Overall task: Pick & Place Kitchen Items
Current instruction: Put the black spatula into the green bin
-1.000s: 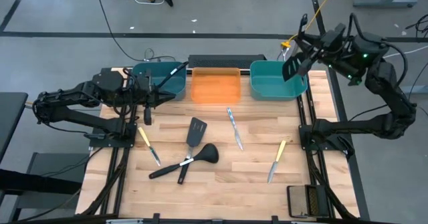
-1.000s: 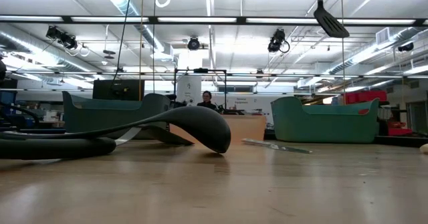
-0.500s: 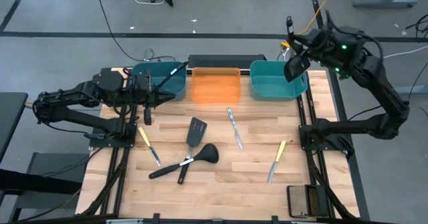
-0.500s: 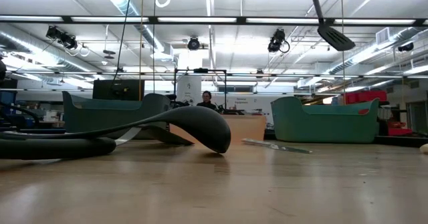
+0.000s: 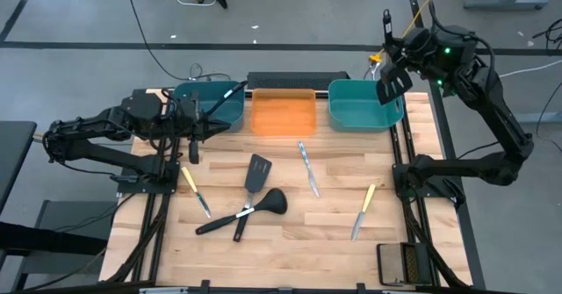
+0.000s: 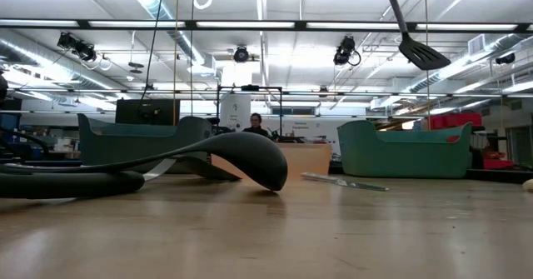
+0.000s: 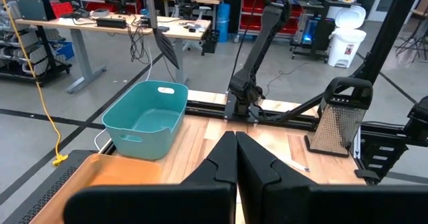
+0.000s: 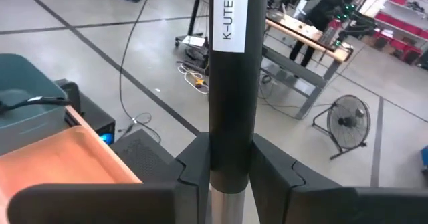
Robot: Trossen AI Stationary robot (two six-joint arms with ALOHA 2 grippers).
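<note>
My right gripper [image 5: 406,50] is shut on a black slotted spatula [image 5: 391,79], high above the right teal bin [image 5: 364,105]; the low view shows its blade [image 6: 423,56] hanging in the air. My left gripper [image 5: 195,136] is shut and touches nothing, beside the left teal bin [image 5: 209,108], from which a dark handle [image 5: 225,96] sticks out. Flat on the table lie a second spatula [image 5: 255,175], a black ladle [image 5: 263,204], a silver knife [image 5: 307,168] and two yellow-handled knives [image 5: 194,191] [image 5: 362,210]. My right gripper pinches the spatula's black handle [image 8: 231,110] between its two fingers [image 8: 195,162], which lie across it. The spatula is lifted clear and hangs tilted, blade [image 6: 423,56] lowest, over the right teal bin. A white label sits on the handle just beyond the fingers.
An orange bin [image 5: 283,111] stands between the two teal bins along the far edge. A metal grater [image 5: 399,263] sits at the near right corner. The ladle's bowl [image 6: 250,158] fills the low view's foreground. A person [image 6: 256,125] stands far off in the room.
My right gripper has moved toward the table's far edge and a little left, turning as it went. The spatula has gone from hanging nearly straight to tilted, and its blade has come lower over the right teal bin. The hold stays shut.
</note>
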